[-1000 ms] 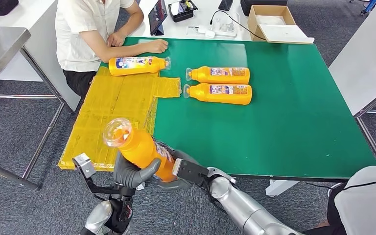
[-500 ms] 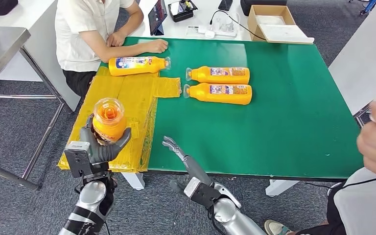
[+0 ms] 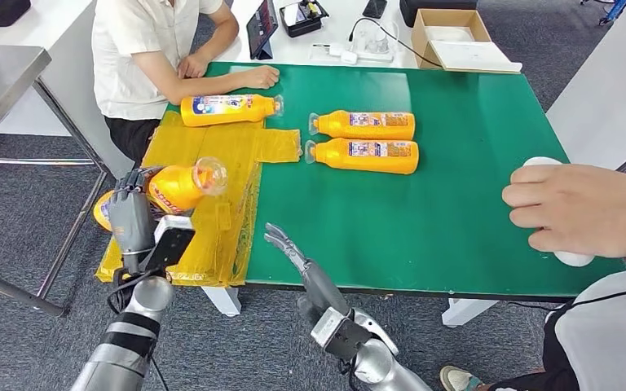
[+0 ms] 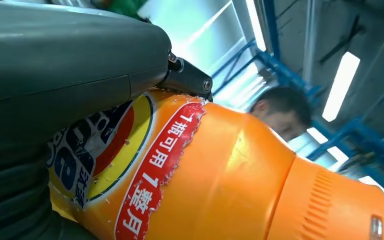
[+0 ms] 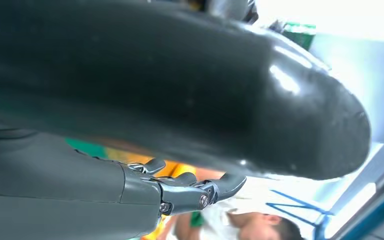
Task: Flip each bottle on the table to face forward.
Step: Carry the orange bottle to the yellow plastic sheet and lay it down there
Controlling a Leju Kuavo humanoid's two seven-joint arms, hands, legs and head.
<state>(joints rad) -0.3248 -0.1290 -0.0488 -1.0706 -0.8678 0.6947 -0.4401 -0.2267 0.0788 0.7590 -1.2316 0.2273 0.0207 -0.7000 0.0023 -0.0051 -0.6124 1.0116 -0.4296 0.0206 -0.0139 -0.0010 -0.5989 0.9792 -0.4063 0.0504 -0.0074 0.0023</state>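
My left hand (image 3: 133, 218) grips an orange bottle (image 3: 175, 187) by its lower body, holding it tilted nearly level above the yellow mat (image 3: 200, 167) with its clear cap toward the right. The left wrist view shows that bottle's label (image 4: 130, 170) pressed against my left hand (image 4: 55, 75). My right hand (image 3: 293, 254) hovers empty with straight fingers over the table's near edge; its fingers (image 5: 190, 190) are apart. Three more orange bottles lie on their sides: one (image 3: 228, 108) on the mat's far end, two (image 3: 365, 125) (image 3: 364, 155) on the green table (image 3: 456, 212).
A seated person (image 3: 151, 49) rests a hand on the far left of the table. Another person's hand (image 3: 575, 210) holds a white object at the right front edge. A cardboard box (image 3: 456, 37) and small devices stand on the white desk behind.
My left hand has tipped the bottle from upright to nearly level, cap toward the right. The right hand rose and stayed empty. The person's hand at the right reached further in over the table.
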